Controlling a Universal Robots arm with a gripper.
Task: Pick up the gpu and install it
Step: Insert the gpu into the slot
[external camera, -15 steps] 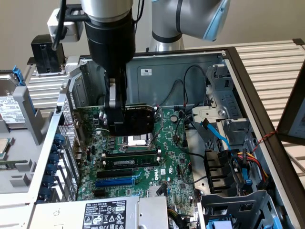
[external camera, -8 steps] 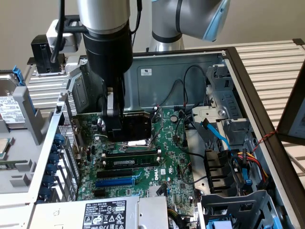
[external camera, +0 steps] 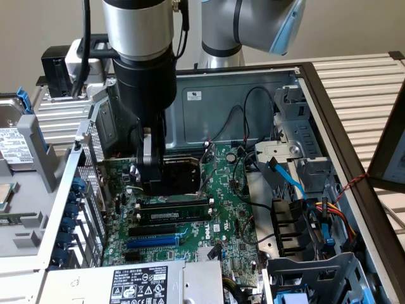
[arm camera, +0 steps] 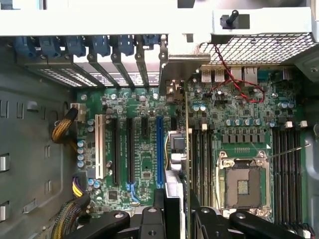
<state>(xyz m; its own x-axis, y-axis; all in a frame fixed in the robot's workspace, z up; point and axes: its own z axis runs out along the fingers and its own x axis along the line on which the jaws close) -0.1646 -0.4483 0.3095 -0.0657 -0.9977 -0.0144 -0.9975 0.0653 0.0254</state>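
Exterior view: a pale wall (external camera: 38,25) runs along 12 o'clock and a slatted counter (external camera: 361,82) sits at 2 o'clock. An open computer case (external camera: 253,85) lies on its side and takes up the centre. Inside it, the green motherboard (external camera: 221,215) lies flat. A power supply (external camera: 139,282) with a white label is at 6 o'clock, a grey drive cage (external camera: 316,278) at 5 o'clock, and a blue data cable (external camera: 286,180) at 3 o'clock. Outside the case, a hard drive (external camera: 16,149) lies at 9 o'clock. The robot arm (external camera: 136,31) comes down from 12 o'clock, with the gripper (external camera: 147,180) low over the board, just left of centre.

Wrist view: the gripper (arm camera: 177,199) is clenched on the gpu (arm camera: 175,149), which is seen edge-on between the black fingers (arm camera: 158,209). The card's silver bracket (arm camera: 172,74) points toward the rear wall of the case, next to the row of slot covers (arm camera: 99,64). The gpu sits over the motherboard (arm camera: 144,169) between the long blue slot (arm camera: 159,149) and the memory slots (arm camera: 202,159). Cannot tell if its edge touches a slot. The CPU socket (arm camera: 244,184) is beyond the memory slots. A red wire (arm camera: 239,84) loops over the board near the rear ports. A yellow-and-black cable bundle (arm camera: 62,129) lies on the case floor beside the white slot (arm camera: 98,144).
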